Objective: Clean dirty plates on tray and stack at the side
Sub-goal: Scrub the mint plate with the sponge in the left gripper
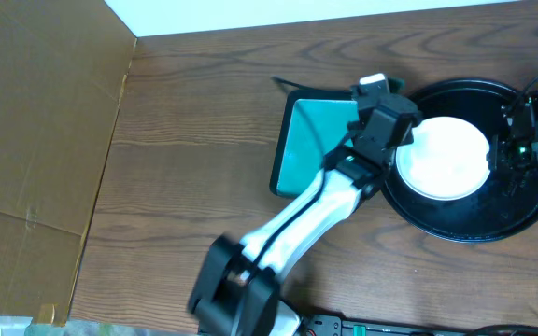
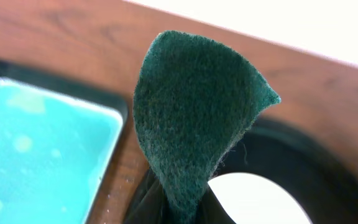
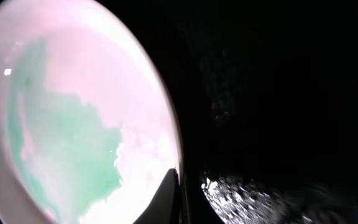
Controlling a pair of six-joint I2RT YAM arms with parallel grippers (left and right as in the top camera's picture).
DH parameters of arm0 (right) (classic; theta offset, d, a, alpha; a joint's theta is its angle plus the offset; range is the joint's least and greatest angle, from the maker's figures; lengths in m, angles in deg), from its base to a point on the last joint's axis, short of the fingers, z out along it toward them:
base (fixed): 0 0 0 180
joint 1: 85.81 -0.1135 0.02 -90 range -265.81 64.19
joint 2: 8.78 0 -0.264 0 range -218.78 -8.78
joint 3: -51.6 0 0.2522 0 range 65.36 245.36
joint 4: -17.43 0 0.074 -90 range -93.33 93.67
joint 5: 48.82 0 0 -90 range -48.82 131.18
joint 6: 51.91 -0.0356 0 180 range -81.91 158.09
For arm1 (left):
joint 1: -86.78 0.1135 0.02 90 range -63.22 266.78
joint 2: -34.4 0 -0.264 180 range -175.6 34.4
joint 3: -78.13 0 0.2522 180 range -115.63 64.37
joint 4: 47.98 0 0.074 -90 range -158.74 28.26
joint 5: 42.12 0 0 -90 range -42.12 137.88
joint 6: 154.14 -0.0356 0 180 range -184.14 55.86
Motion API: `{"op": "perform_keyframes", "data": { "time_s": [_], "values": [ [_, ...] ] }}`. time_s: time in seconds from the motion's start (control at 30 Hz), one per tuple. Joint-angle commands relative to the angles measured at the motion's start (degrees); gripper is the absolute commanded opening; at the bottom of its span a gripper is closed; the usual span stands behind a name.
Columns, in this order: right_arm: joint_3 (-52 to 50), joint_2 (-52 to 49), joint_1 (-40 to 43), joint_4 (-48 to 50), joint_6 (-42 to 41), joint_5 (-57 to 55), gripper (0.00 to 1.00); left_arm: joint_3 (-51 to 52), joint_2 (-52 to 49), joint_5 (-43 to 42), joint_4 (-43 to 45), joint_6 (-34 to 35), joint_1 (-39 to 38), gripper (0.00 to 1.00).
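A white plate (image 1: 442,157) lies in the round black tray (image 1: 456,222); I cannot tell whether more plates lie under it. My left gripper (image 1: 381,98) hangs over the tray's left rim, between the teal tray and the plate, shut on a dark green scouring pad (image 2: 194,112) that stands up from the jaws (image 2: 180,208). The plate's edge (image 2: 260,200) shows to its lower right. My right gripper (image 1: 504,154) is at the plate's right edge. In the right wrist view its finger (image 3: 178,186) lies on the rim of the plate (image 3: 73,112), which has a pale green sheen.
A rectangular teal tray with a black rim (image 1: 308,140) lies just left of the round tray, also in the left wrist view (image 2: 42,143). A cardboard sheet (image 1: 35,140) covers the table's left side. The black tray floor (image 3: 278,93) fills the right half of the right wrist view.
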Motion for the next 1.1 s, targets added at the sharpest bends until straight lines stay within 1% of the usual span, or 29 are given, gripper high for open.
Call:
{"op": "perform_keyframes", "data": {
  "time_s": [0.0, 0.13, 0.2, 0.27, 0.3, 0.33, 0.37, 0.43, 0.47, 0.5, 0.63, 0.67, 0.77, 1.0, 1.07],
  "values": [
    [0.6, 7.2, -1.9, 0.3, 4.6, -3.2, 0.01, 0.0, 3.0, 1.8, -2.5, -0.9, 1.6, 0.07],
    [0.6, 13.4, -5.4, -0.4, 6.9, -13.8, 0.01, 0.0, 3.4, 1.8, -6.9, -0.8, 5.2, 0.07],
    [0.6, 15.8, -7.4, -0.6, 6.9, -19.5, 0.01, 0.0, 3.3, 1.5, -9.8, 0.3, 7.5, 0.08],
    [0.6, 17.3, -9.2, -0.7, 6.8, -23.3, 0.01, 0.0, 3.3, -2.6, -11.7, 0.4, 9.5, 0.08],
    [0.6, 17.5, -9.6, -0.7, 6.8, -24.3, 0.06, 0.0, 3.3, -5.7, -11.8, 0.4, 10.0, 0.07],
    [0.6, 17.4, -10.0, -0.7, 6.7, -24.4, 0.14, 0.0, 3.3, -10.2, -11.7, 0.4, 10.4, 0.08],
    [0.6, 17.0, -10.0, -0.7, 6.0, -24.3, 0.20, 0.0, 3.3, -14.1, -11.4, 0.4, 10.6, 0.07],
    [0.6, 15.6, -9.9, -1.5, 3.0, -24.3, 0.29, 0.0, 3.0, -21.7, -9.7, 0.4, 10.1, 0.07],
    [0.6, 14.8, -9.7, -1.9, 1.7, -24.3, 0.31, 0.0, 2.8, -24.0, -8.7, 0.5, 9.6, 0.07],
    [0.6, 13.6, -9.5, -2.4, 0.4, -24.1, 0.31, 0.0, 2.4, -25.8, -7.6, 0.5, 8.8, 0.07],
    [0.6, 7.8, -9.4, -3.3, -3.1, -22.3, 0.30, 0.0, 0.4, -26.1, -3.2, 0.7, 4.9, 0.07],
    [0.6, 5.4, -9.4, -3.1, -3.1, -19.9, 0.30, 0.0, -0.8, -26.2, -0.7, 0.7, 3.4, 0.07],
    [0.6, 2.2, -9.4, -3.0, -4.0, -18.9, 0.31, 0.0, -3.9, -26.1, 5.3, 0.8, 1.3, 0.08],
    [0.6, -1.7, -9.4, -0.7, -4.2, -18.8, 0.32, 0.0, -13.8, -26.2, 17.8, 3.5, 0.3, 0.08],
    [0.6, -2.2, -9.4, -0.2, -4.4, -19.0, 0.27, 0.0, -17.4, -26.2, 20.6, 3.5, 0.3, 0.07]
  ]
}}
